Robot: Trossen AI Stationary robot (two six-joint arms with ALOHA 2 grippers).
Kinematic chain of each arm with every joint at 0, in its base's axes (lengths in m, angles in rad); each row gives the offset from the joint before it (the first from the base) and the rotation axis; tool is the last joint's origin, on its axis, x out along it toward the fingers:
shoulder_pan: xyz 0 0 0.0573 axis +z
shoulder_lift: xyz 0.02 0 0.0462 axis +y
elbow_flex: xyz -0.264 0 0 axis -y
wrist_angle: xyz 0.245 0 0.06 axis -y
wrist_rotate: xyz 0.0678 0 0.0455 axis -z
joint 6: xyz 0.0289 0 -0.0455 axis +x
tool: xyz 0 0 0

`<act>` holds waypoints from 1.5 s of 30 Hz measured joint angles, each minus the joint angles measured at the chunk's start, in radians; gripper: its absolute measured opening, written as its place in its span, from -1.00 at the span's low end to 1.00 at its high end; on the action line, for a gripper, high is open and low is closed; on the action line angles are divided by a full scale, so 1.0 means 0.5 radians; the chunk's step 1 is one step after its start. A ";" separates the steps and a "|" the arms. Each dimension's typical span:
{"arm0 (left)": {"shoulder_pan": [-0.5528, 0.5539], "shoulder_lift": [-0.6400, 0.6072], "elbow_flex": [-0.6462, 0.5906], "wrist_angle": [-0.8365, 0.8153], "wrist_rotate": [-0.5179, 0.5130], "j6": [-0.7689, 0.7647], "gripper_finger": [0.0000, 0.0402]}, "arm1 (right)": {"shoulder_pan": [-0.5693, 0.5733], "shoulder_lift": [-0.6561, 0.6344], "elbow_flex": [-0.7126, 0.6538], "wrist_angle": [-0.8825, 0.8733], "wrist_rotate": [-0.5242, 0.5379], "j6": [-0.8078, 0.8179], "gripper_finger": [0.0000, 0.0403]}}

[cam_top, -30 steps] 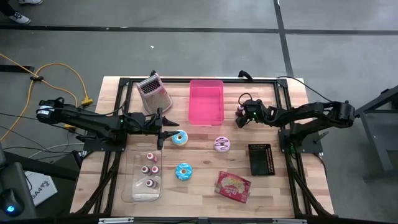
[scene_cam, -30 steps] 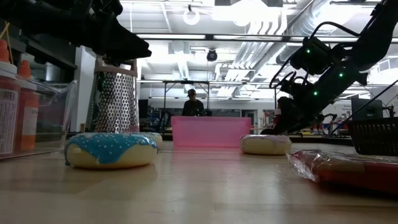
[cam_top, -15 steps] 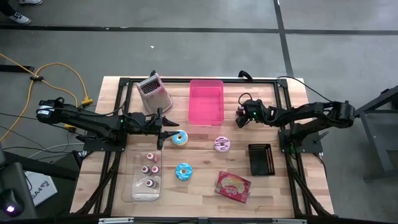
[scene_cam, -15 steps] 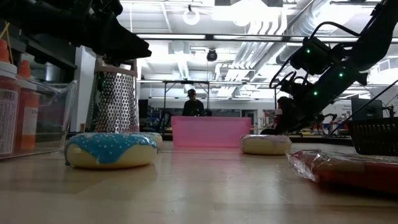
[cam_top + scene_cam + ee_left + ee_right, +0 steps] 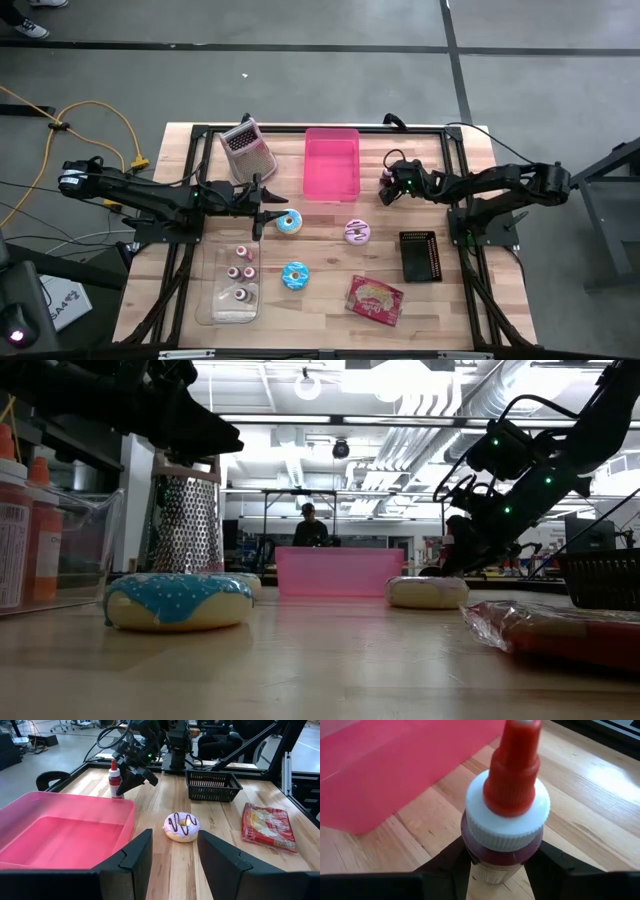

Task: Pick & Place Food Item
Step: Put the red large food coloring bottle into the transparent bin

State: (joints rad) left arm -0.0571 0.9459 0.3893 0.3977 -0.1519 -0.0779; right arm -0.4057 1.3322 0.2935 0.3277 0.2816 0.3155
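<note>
Right tool (image 5: 500, 862) is clamped on the small red sauce bottle (image 5: 505, 805), fingers pinching the body just under the white cap, prob so the nozzle stays upright and nothing leaks when it lifts. Bottle is standing on the desk (image 5: 330, 300) right beside the pink tub (image 5: 331, 163), which sits just past the tool's tip, so I'd guess that's the drop spot. Left tool (image 5: 172, 855) hangs w/ its fingers apart and nothing between them, pointed at the purple donut (image 5: 182, 826) just ahead of it, looks like it's waiting. Further out from it: black basket (image 5: 214, 785) and a snack packet (image 5: 268, 826). Desk is pale wood planks, open workshop floor around, a person (image 5: 309, 526) way off in the background.
</note>
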 joint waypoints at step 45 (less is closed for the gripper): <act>-0.001 0.000 0.000 0.001 0.003 0.000 -0.24 | 0.253 -0.675 0.446 -0.950 -0.506 -0.063 -0.26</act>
State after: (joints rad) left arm -0.0574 0.9459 0.3893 0.3981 -0.1505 -0.0779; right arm -0.2790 0.9947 0.5168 -0.1471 0.0284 0.2840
